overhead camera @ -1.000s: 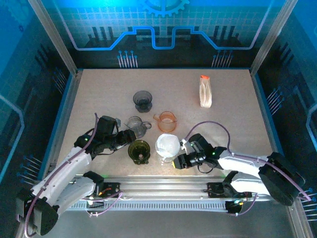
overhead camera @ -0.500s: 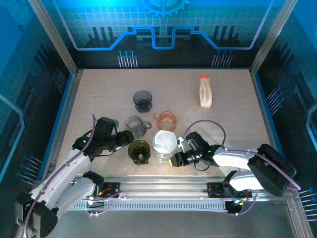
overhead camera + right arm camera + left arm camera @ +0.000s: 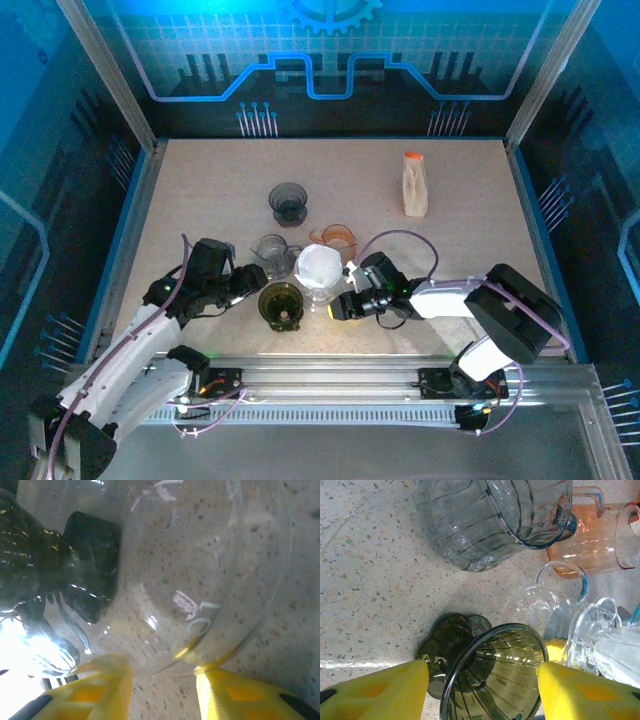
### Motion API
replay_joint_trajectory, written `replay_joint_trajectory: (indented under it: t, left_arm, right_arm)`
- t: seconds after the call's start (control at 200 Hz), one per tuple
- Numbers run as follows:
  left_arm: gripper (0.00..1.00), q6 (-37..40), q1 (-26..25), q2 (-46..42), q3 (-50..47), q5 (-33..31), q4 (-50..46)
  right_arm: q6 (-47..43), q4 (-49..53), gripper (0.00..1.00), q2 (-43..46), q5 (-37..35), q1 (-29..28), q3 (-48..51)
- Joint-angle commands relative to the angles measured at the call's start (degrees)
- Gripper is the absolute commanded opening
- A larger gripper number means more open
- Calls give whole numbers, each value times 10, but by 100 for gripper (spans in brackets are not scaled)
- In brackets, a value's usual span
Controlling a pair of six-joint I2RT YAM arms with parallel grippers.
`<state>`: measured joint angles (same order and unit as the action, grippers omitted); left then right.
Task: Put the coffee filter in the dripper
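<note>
A dark green dripper stands upright near the front of the table. My left gripper is part open around it, one yellow pad on each side of its rim. Just to its right, my right gripper is part open against the lower edge of a clear glass vessel. That vessel holds the white coffee filter and stands on the table beside the dark dripper. The left wrist view has the vessel and filter at its right edge.
A grey dripper stands further back, with a small clear handled cup and an orange handled cup right behind the dark dripper and the clear vessel. A white packet with an orange top stands at the back right.
My right gripper has pushed the clear vessel with the filter leftward and away from the front edge, up beside the dark green dripper. The left gripper and the dark dripper have barely moved.
</note>
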<state>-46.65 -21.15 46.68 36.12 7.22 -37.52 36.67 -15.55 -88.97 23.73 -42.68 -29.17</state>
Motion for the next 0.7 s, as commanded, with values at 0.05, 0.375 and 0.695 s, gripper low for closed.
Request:
replay_joint_trajectory:
  t: [0.05, 0.375, 0.695]
  left_arm:
    - [60, -7, 5, -15, -10, -9, -23]
    - [59, -15, 5, -48, -7, -20, -45]
    - [59, -32, 6, -71, -8, -36, -60]
  right_arm:
    - [-4, -50, 39, -34, -1, 5, -35]
    - [-6, -56, 37, -94, 0, 5, -99]
    - [2, -71, 36, -145, 3, 4, -144]
